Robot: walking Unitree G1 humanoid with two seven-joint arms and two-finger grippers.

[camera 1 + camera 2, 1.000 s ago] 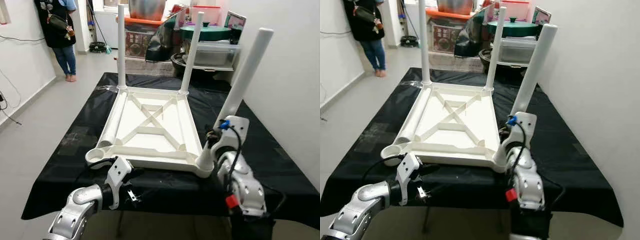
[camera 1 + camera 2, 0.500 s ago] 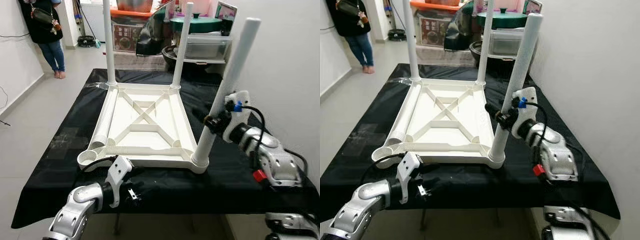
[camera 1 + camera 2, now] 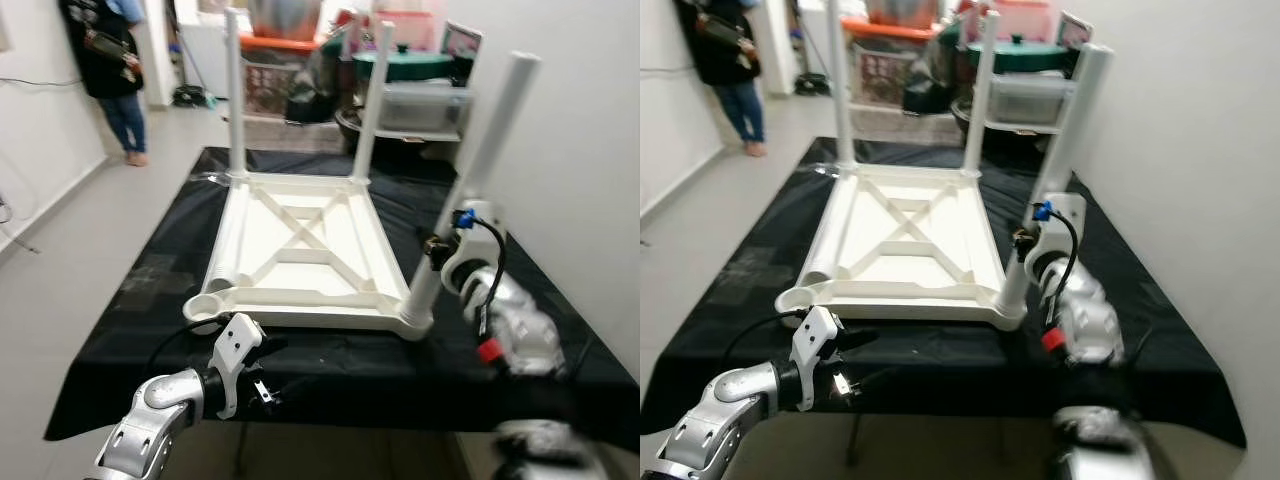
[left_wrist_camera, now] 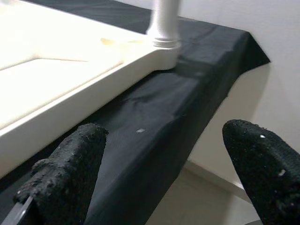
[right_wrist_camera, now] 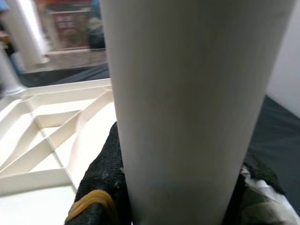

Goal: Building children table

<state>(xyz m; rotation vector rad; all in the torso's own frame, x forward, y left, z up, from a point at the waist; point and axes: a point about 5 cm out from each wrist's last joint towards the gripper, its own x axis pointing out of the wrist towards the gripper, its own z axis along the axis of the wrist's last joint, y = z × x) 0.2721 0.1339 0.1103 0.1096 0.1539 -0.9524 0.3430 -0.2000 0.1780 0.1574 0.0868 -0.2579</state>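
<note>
A white children's table [image 3: 300, 250] lies upside down on a black-covered table [image 3: 160, 280]. Two legs [image 3: 235, 95] stand upright in its far corners. A third leg [image 3: 480, 160] leans to the right from the near right corner socket [image 3: 415, 322], and my right gripper [image 3: 436, 250] is shut on its lower part [image 5: 187, 93]. Another leg [image 3: 228, 240] lies along the left side of the frame. The near left socket [image 3: 205, 305] is empty. My left gripper [image 4: 164, 154] is open at the front edge, just below that socket [image 3: 260, 372].
A person [image 3: 110, 70] stands far back on the left. Storage boxes, pots and bags [image 3: 410, 90] crowd behind the table. A white wall [image 3: 590, 150] runs close along the right. Grey floor [image 3: 70, 230] lies open on the left.
The camera has shifted. My right arm swung out to the right and came back in, still holding the tilted leg in its socket. The left gripper has stayed at the front edge.
</note>
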